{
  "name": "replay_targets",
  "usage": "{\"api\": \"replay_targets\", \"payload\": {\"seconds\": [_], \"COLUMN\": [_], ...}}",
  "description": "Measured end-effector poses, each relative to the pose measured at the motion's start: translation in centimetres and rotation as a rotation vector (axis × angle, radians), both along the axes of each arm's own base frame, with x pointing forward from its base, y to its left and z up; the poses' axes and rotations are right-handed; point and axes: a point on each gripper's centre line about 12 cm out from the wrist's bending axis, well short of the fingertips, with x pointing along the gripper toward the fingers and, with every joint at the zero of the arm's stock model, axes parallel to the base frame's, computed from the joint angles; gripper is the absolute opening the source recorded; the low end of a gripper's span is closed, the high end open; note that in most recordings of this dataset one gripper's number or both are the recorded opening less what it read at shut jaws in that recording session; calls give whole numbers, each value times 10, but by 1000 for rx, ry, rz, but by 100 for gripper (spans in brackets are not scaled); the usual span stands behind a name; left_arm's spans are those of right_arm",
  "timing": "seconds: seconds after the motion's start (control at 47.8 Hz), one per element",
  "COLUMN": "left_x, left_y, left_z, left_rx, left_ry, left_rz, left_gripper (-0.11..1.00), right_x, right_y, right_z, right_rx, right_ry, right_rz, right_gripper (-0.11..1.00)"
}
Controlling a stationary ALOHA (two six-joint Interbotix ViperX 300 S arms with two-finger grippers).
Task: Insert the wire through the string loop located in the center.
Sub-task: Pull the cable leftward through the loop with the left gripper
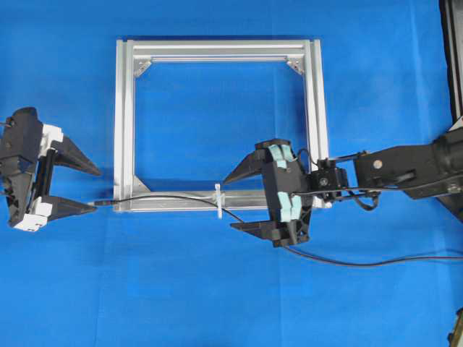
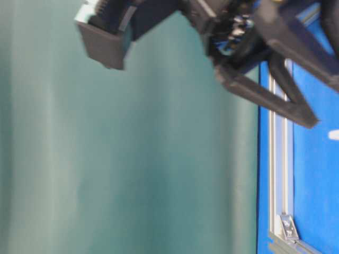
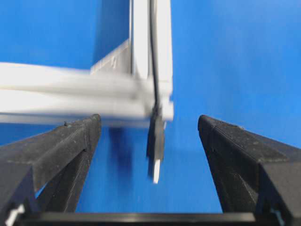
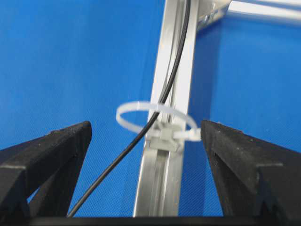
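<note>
The long thin black wire (image 1: 181,199) is through the small white string loop (image 1: 218,200): it runs in from the right across the blue cloth-covered table (image 1: 217,289), passes under the right arm, goes through the loop at the middle of the near rail of the square silver aluminium frame (image 1: 123,123), and carries on along that rail to the left. The right wrist view shows it plainly, the black line passing inside the white ring and on up the rail. Its dark cylindrical plug with the silvery tip (image 3: 155,141) lies past the frame's near left corner, free on the cloth between the left gripper's fingers (image 3: 61,150) and touching neither. The left gripper (image 1: 90,189) stands with jaws wide apart, holding nothing. The right gripper (image 1: 235,202) is spread wide too, one finger on either side of the rail and loop, gripping nothing.
</note>
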Motion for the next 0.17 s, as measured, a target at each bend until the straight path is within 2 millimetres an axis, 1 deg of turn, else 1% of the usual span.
{"api": "replay_targets", "payload": {"seconds": [0.167], "left_x": [8], "left_y": [-1], "left_z": [13], "left_rx": [19], "left_ry": [-48], "left_rz": [-15], "left_gripper": [80], "right_x": [-5], "right_y": [0], "right_z": [20], "right_rx": [-1], "right_ry": [-22], "right_rz": [4], "right_gripper": [87]}}
